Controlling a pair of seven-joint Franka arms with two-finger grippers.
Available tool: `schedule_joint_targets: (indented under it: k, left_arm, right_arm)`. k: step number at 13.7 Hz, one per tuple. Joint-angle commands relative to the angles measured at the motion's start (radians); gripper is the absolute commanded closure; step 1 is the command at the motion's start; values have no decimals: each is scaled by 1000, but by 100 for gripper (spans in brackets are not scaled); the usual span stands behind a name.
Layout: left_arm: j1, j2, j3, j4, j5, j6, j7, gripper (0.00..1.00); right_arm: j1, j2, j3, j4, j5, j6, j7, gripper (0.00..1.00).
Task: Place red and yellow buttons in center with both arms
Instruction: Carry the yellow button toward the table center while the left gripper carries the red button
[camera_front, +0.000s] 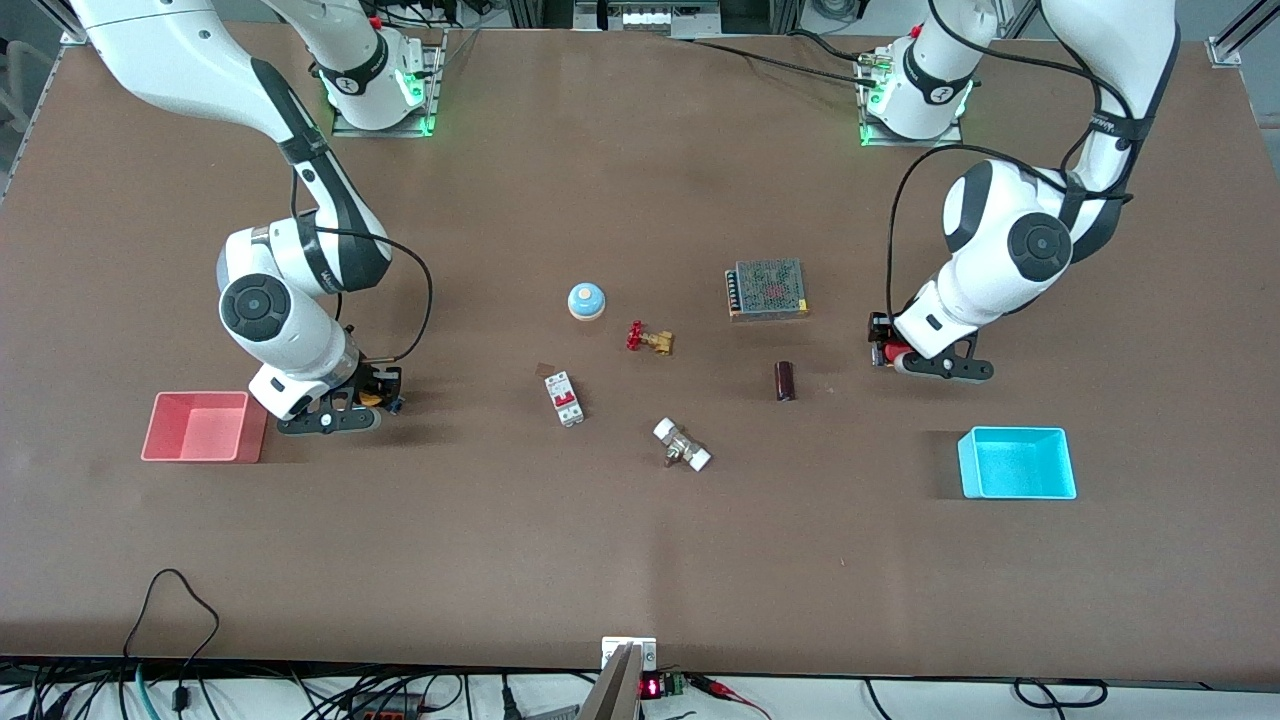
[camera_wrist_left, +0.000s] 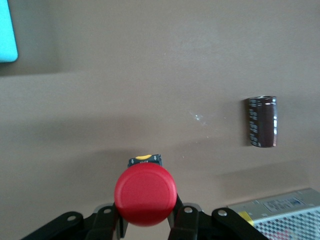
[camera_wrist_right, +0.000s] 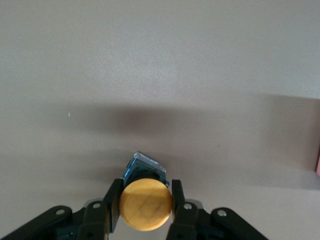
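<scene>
My left gripper (camera_front: 884, 352) is low over the table at the left arm's end, shut on the red button (camera_front: 891, 353). In the left wrist view the round red cap (camera_wrist_left: 145, 194) sits between the fingers (camera_wrist_left: 111, 220), with its black body (camera_wrist_left: 145, 160) below. My right gripper (camera_front: 380, 396) is low at the right arm's end, shut on the yellow button (camera_front: 371, 400). In the right wrist view the yellow-orange cap (camera_wrist_right: 145, 204) is clamped between the fingers (camera_wrist_right: 114, 204). Neither button touches the table. The brown tabletop's center (camera_front: 620, 480) lies between the two grippers.
Around the middle lie a light-blue bell (camera_front: 586, 300), a brass valve with a red handle (camera_front: 648, 338), a circuit breaker (camera_front: 564, 398), a white-capped fitting (camera_front: 682, 445), a dark cylinder (camera_front: 785, 381) and a mesh power supply (camera_front: 767, 289). A red bin (camera_front: 200, 426) sits beside my right gripper, and a cyan bin (camera_front: 1017, 462) is near my left.
</scene>
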Motion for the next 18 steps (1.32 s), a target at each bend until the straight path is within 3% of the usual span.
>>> schedule_joint_targets:
  k: [1,9,10,13,15,18]
  left_arm:
    - [5,42,-4,-9,-21,86,13,81]
    - [14,119,-9,-11,-23,142,13,77]
    - [14,119,-9,-11,-23,142,12,71]
    - [14,93,-7,-6,-24,131,13,0]
    - [14,43,-7,5,-23,100,15,0]
    - [16,-36,-6,67,-23,18,10,0]
  right_arm:
    - [9,2,-6,-2,-22,16,19,56]
    - [9,11,-6,-4,-23,19,19,51]
    - [9,14,-6,-4,-23,19,19,51]
    - [9,14,-6,-4,-23,19,19,50]
    - [9,14,-6,-2,-23,19,33,39]
    - [9,14,-6,1,-23,19,37,37]
